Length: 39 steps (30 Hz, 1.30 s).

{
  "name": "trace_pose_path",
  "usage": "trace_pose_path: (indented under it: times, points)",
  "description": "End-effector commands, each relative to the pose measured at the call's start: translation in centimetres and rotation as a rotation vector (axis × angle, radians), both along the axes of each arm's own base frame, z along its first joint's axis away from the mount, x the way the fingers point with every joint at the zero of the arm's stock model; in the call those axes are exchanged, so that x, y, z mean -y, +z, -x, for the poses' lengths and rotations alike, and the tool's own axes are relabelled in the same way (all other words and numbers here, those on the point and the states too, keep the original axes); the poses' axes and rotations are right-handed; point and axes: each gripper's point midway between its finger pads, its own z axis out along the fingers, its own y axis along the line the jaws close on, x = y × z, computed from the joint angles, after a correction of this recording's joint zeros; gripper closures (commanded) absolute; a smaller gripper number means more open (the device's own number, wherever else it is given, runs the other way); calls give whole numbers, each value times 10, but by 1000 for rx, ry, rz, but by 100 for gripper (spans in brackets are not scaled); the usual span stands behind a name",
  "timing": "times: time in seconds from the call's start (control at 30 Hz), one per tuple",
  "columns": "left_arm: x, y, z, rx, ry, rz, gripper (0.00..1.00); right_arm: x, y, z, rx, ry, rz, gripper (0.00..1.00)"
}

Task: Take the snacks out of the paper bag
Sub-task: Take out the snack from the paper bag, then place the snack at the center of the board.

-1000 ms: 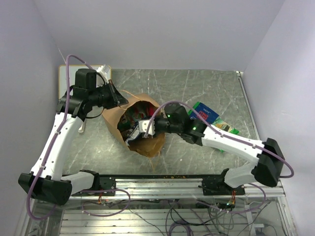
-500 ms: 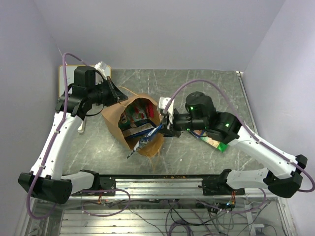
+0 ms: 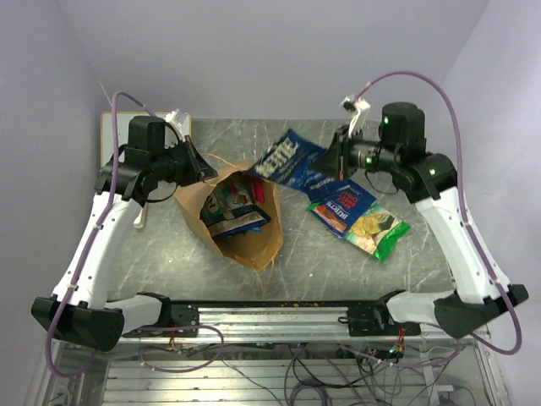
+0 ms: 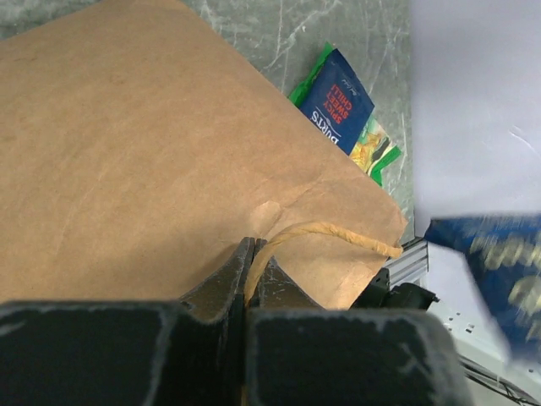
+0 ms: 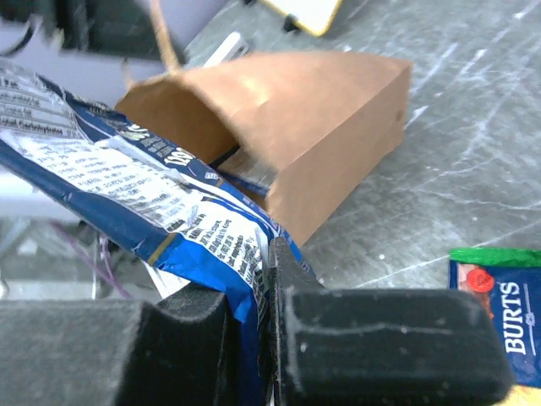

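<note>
Left gripper (image 4: 249, 254): jaws fully closed, pinching the twisted handle (image 4: 330, 230) of the paper bag (image 3: 241, 241) at its far-left rim, which holds the mouth open. Right gripper (image 3: 331, 162): jaws nearly closed, clamped on one edge of a blue packet (image 3: 286, 159). That packet is up in the air over the far half of the tabletop (image 3: 355, 271), clear of the bag and just right of its mouth, hanging out to the left of the fingers. Right wrist view confirms it, with foil squeezed between the two pads and printed text visible. The bag sits left of centre on the tabletop, nearer the left edge, mouth facing up toward the overhead camera. Counts: 1 bag; 1 packet in the grip; 1 packet already out, lying right of centre, a blue and green Burts packet (image 3: 342, 201) that reaches toward the right edge. In the bag I make out roughly 3 more (teal, red, blue), but they overlap in shadow, so treat that number as approximate. Small whiteboard (image 3: 112, 134) at the far-left corner
</note>
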Motion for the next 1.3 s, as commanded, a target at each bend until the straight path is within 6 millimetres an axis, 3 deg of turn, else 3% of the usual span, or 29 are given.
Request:
trace_pose_path:
  times: [0.0,0.17,0.37,0.47,0.6,1.0,1.27]
  points:
    - [-2,4,5,37,-37,-45,93,17,9,-54,-138,-179,-95,100]
    - [1,4,5,61,-81,-47,93,44,-33,-115,-264,-398,-143,100]
    - [5,10,4,69,-127,-60,93,72,-87,-150,-349,-642,-133,100]
    - [11,18,8,72,-172,-35,93,85,-119,-150,-384,-735,-114,100]
    - [19,16,11,73,-202,13,93,101,-147,-151,-380,-822,-89,100]
    - [30,13,15,64,-249,41,93,134,-180,-174,-393,-1076,-212,100]
    - [35,14,16,76,-271,19,93,146,-217,-164,-409,-1174,-269,100]
